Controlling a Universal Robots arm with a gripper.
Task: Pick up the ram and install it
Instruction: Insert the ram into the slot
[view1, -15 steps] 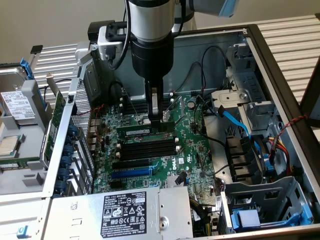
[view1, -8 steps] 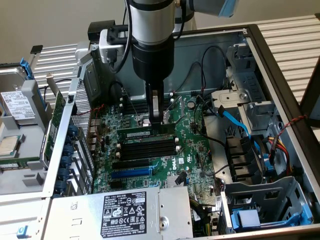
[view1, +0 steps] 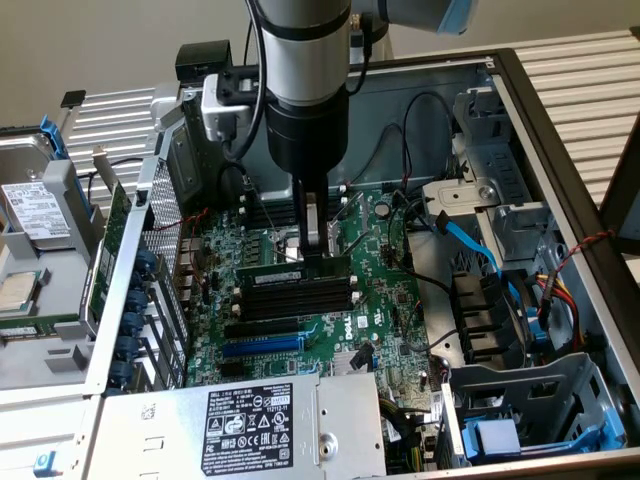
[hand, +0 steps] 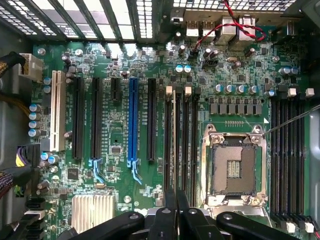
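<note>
The ram (view1: 290, 270) is a long green stick with a white label strip. It stands on edge along a slot on the blue expansion slot's side of the black memory slot bank (view1: 295, 295), in the middle of the motherboard. My gripper (view1: 318, 258) comes straight down from above and is shut on the ram, holding it towards the end on the exterior view's right. In the wrist view the ram (hand: 176, 150) is seen edge-on as a thin pale line over the memory slots (hand: 190, 145), running in between my gripper's (hand: 175, 202) two black fingers. I cannot tell how deep it sits.
A blue expansion slot (hand: 133, 125) lies beside the memory bank, and the open CPU socket (hand: 232, 167) on its other side. A labelled power supply (view1: 250, 420), a blue cable (view1: 470, 240), the metal drive cage (view1: 530, 400) and the case walls hem in the board.
</note>
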